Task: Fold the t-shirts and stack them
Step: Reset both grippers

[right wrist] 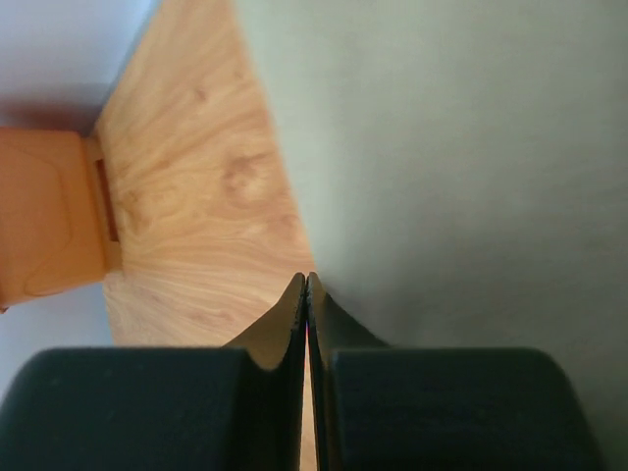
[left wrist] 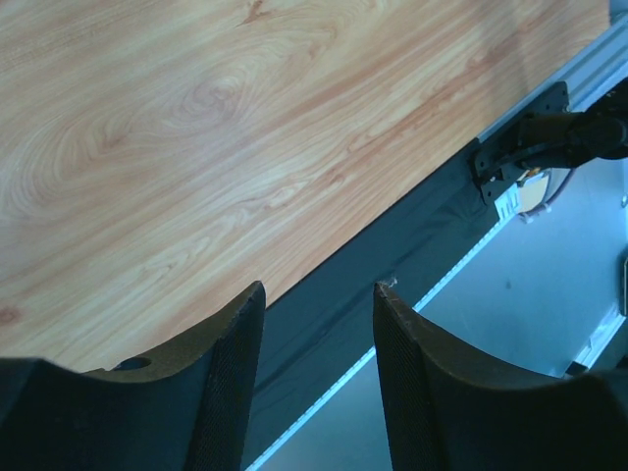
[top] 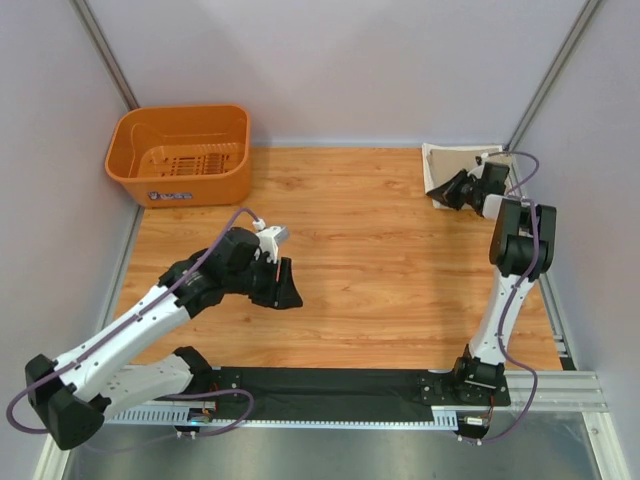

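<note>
the t-shirts [top: 452, 160] lie as one folded, flat bundle in the far right corner of the tabletop [top: 380, 250]. the bundle is close to square, with no clear long axis, and its sides sit slightly skewed to the tabletop's edges. in the right wrist view the top layer reads as the khaki shirt [right wrist: 442, 177]. whether the cream one lies under it i cannot tell.

the right end effector [top: 440, 192] is right at the bundle's near left edge, with its jaws pressed together. in its own camera the tips meet on the line where cloth gives way to wood, and no fabric shows between them. so the bundle lies immediately ahead and to the right of that tool, and the right arm is by far the nearer.

the left end effector [top: 285, 288] hangs over bare wood toward the near left, well apart from the shirts. its jaws are spread and nothing is between them.

my judgement: any last press or nudge of the stack falls to the right arm. room there is tight, with walls close on two sides. the orange basket [top: 180, 155] sits in the far left corner, out of the way.
</note>
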`<state>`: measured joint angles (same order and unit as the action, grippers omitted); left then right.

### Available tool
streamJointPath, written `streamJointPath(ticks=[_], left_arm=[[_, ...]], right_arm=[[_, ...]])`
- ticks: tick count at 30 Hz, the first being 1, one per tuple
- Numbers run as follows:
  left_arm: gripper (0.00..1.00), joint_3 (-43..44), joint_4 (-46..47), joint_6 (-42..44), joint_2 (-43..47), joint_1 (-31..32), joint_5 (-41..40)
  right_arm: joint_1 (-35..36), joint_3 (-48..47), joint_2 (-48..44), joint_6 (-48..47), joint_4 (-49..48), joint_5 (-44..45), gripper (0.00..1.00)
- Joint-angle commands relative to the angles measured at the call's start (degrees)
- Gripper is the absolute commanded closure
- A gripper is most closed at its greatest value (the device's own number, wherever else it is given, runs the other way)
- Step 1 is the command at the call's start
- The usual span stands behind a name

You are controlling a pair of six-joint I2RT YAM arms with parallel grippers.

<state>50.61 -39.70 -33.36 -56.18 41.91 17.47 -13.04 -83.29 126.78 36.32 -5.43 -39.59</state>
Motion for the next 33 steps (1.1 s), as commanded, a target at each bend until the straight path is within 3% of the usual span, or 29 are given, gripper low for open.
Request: streamJointPath(ticks=[1, 3, 9, 16, 19, 20, 28, 30, 32, 33], left_arm=[[0.44, -1.1, -3.3, -1.4, 5.6, 0.1, 1.0], [0.44, -1.6, -4.6, -2.1, 9.3, 0.0, 0.2], [0.41, -5.9, -2.1, -6.8, 21.2, 0.1, -1.8], [0.39, -15.2, 1.2, -14.7, 31.0, 0.0, -3.3], [0.35, -19.7, 4.2, -18.8, 36.0, 0.0, -3.7], [0.32, -20.9, 5.4, -20.8, 38.8, 0.0, -3.8], [0.3, -34.7, 12.1, -31.6, 52.6, -0.1, -3.5], [0.29, -38.3, 12.4, -34.7, 58.1, 0.0, -3.2], [0.29, -40.7, 13.2, -37.7, 61.5, -0.1, -2.7], [0.28, -42.8, 13.7, -38.5, 63.5, -0.1, -1.7]], right_arm=[[0.7, -1.1, -0.6, -2.4, -0.3, -1.4, 1.0], [1.3, -0.7, -5.4, -6.6, 2.4, -1.1, 1.0], [5.2, 5.3, -23.6, -17.9, 26.1, 7.1, 0.94], [14.9, 29.1, -57.5, -11.3, 31.3, 15.2, 0.74], [20.5, 36.2, -66.9, -5.3, 34.4, 20.1, 0.52], [21.3, 37.7, -72.4, -2.2, 35.7, 20.3, 0.01], [22.4, 55.9, -97.1, 11.7, 43.5, 20.7, 0.0], [22.4, 63.5, -101.4, 16.3, 40.7, 16.7, 0.0], [22.5, 70.5, -104.4, 20.8, 29.9, 7.2, 0.0], [22.4, 78.5, -107.6, 23.5, 25.3, 4.5, 0.0]])
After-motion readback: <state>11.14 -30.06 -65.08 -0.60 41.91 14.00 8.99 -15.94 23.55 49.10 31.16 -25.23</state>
